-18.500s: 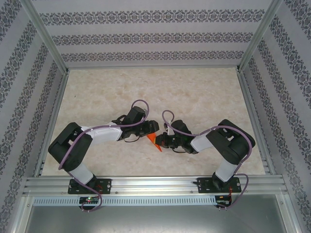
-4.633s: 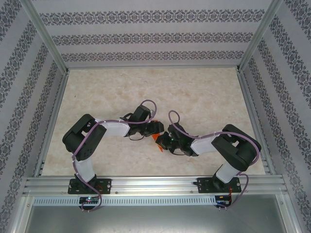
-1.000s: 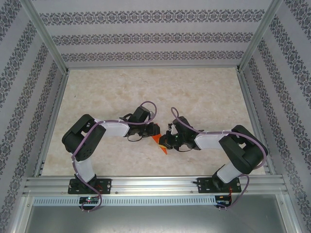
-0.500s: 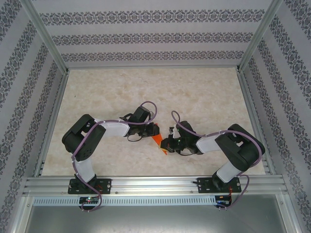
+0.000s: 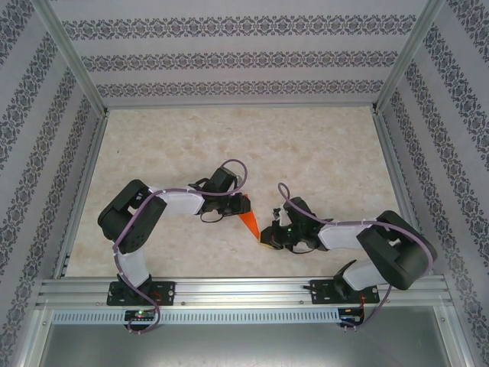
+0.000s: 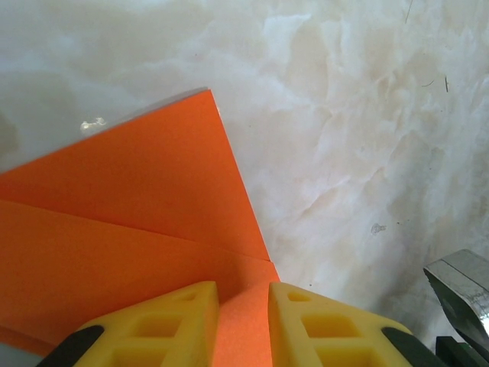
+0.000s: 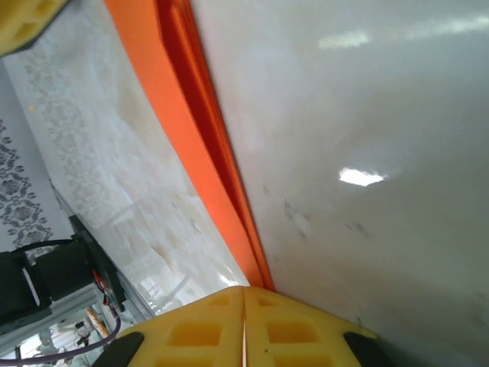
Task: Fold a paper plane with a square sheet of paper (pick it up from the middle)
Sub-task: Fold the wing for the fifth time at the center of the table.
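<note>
We see the left end effector [image 6: 243,298] partly open over the paper plane [image 6: 130,214] (folded, orange) by the surface [image 6: 351,115]. At its 5 o'clock, the right end effector [image 7: 244,298] is closed, seemingly nipping the tip.

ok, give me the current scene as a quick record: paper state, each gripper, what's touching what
paper: orange paper, folded into layers, tapering to a narrow end, spanning between the two grippers
surface: marble-look table
left gripper: at the paper's wide end, fingers a little apart with orange showing in the gap; grip unclear
right gripper: fingers shut together on the paper's narrow tip
fold detail: stacked edges visible in the right wrist view, a diagonal flap in the left wrist view
</note>
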Controlling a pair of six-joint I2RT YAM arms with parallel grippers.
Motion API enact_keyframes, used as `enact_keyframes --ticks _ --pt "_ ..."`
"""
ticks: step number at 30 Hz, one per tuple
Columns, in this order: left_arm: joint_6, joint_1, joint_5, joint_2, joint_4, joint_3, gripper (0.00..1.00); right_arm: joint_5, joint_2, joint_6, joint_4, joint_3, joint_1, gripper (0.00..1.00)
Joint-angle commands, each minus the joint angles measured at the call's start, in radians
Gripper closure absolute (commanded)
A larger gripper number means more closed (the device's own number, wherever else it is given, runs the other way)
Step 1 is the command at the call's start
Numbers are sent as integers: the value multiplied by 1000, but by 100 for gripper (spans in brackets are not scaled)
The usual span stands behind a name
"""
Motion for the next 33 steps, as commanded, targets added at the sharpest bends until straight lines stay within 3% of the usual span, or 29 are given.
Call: enact_keyframes --ticks 1,4,7,12,22,26,30,33 --pt "34 -2 -67 38 -95 -6 73 99 -40 -78 -312 51 16 88" --pt "42 -2 -66 36 -96 -2 72 139 -83 -133 -410 166 20 88" --pt "45 -2 -64 33 -101 3 72 141 -102 -124 -362 227 14 88" --pt "41 -3 -60 34 -99 7 72 56 29 -115 -277 301 21 88" --pt "42 -3 -47 34 -94 14 71 59 170 -89 -205 219 56 88" --pt "48 -4 -31 17 -72 9 69 69 99 -65 -204 147 75 88" --pt "69 -3 -85 9 -146 46 69 106 -23 -70 -295 138 71 85" --pt "73 -3 -62 -1 -136 54 66 149 -137 -71 -356 133 46 83"
